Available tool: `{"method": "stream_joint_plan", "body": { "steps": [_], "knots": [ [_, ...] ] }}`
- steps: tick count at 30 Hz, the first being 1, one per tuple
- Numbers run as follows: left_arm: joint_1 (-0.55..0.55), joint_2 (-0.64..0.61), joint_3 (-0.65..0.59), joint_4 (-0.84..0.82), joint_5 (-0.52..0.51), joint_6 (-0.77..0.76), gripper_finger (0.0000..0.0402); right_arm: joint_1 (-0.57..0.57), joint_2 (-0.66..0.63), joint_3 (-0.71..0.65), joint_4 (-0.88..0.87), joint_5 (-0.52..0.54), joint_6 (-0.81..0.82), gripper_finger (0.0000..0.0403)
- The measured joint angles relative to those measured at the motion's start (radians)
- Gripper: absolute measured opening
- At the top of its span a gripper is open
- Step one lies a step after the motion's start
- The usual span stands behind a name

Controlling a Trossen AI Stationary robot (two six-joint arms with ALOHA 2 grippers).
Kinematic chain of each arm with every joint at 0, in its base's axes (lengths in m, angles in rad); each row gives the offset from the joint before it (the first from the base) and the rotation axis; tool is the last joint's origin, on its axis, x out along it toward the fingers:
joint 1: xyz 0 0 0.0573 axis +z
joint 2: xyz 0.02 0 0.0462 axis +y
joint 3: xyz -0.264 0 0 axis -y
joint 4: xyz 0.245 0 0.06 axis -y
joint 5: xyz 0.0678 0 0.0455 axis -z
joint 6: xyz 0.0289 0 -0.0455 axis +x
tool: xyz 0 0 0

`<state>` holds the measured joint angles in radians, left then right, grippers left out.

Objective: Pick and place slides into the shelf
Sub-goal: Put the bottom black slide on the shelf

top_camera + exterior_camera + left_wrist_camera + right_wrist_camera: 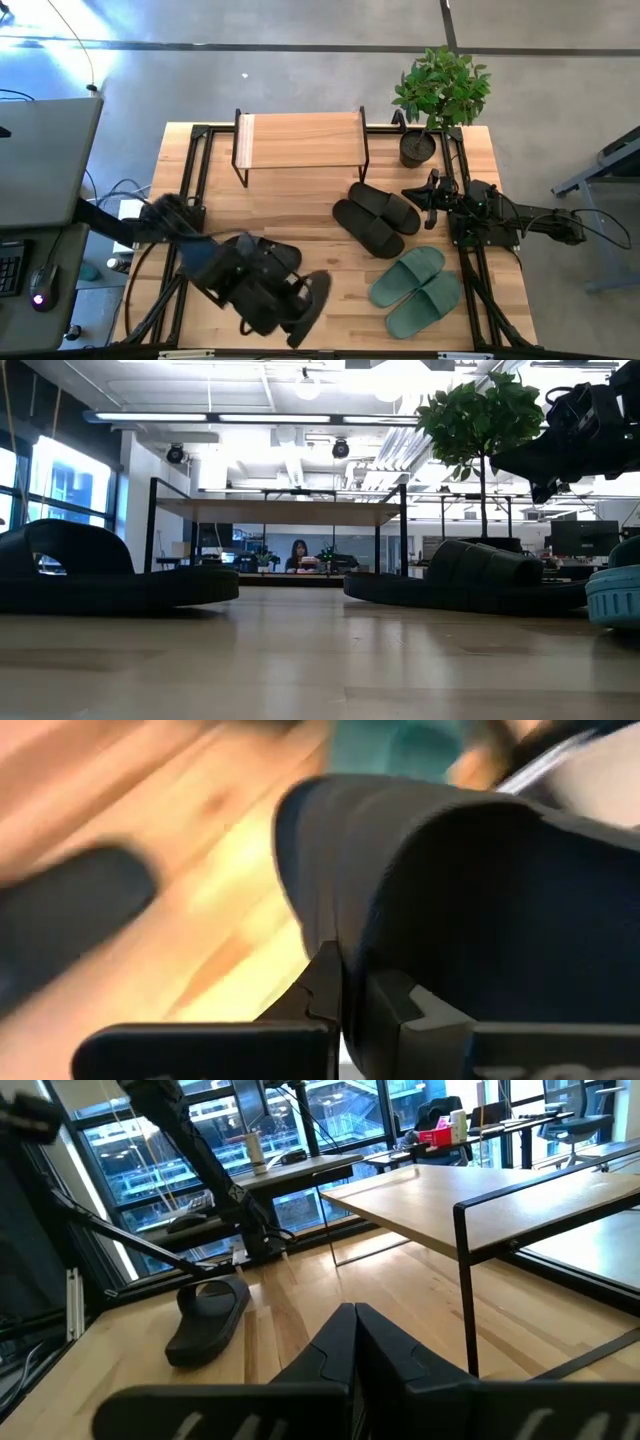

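My left gripper (pixel 296 312) hangs over the table's near left part, shut on a black slide (pixel 312 300) that shows edge-on in the high view. Its partner, another black slide (pixel 207 1313), lies sole down on the table below that arm. A black pair (pixel 376 216) and a green pair (pixel 416 290) lie right of the middle. The shelf (pixel 300 140) stands at the far edge with a bare plank top. At the right edge my right gripper (pixel 412 193) rests shut with nothing in it. My left gripper pinches the side of the black slide's strap (pixel 352 945) between its two fingers; one finger (pixel 410 1010) seems to sit inside the strap's opening, the other (pixel 318 988) outside. The gripper slants downward. The slide hangs lifted clear of the table, tipped on its edge.
A potted plant (pixel 440 95) stands at the far right corner beside the shelf. Black frame rails (pixel 195 170) run along the table's left and right sides. Bare wood lies between the shelf and the black pair. A person (pixel 298 555) sits far off in the room.
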<state>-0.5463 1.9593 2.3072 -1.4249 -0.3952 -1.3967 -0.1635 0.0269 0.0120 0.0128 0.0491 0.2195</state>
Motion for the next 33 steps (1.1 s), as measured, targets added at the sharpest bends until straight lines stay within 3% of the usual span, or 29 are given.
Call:
{"method": "stream_joint_plan", "body": {
  "steps": [5,9,16,19,22,26,30,33],
  "knots": [
    [0.009,-0.075,-0.006,0.086,-0.267,0.207,0.0001,0.0,0.008,0.0,0.0,0.0,0.031,0.0],
    [0.033,-0.077,0.049,0.096,-0.464,0.483,0.0001,0.0,0.016,0.0,0.0,-0.001,0.043,0.0],
    [0.158,-0.111,0.047,0.143,-0.794,0.972,0.0001,0.0,0.019,0.0,0.0,0.002,0.042,0.0],
    [0.248,-0.124,0.05,0.143,-0.864,1.157,0.0006,0.0,0.019,0.0,0.0,0.002,0.044,0.0],
    [0.357,-0.139,0.048,0.135,-0.862,1.337,0.0004,0.0,0.019,0.0,0.0,0.003,0.07,0.0],
    [0.548,-0.153,0.048,0.083,-0.715,1.541,0.0002,0.0,0.019,0.0,0.0,0.003,0.105,0.0],
    [0.766,-0.157,0.048,0.024,-0.519,1.586,0.0002,0.0,0.019,0.0,0.0,0.003,0.121,0.0],
    [0.913,-0.153,0.04,-0.001,-0.442,1.578,0.0001,0.0,0.019,0.0,0.001,0.01,0.119,0.0]
  ]
}}
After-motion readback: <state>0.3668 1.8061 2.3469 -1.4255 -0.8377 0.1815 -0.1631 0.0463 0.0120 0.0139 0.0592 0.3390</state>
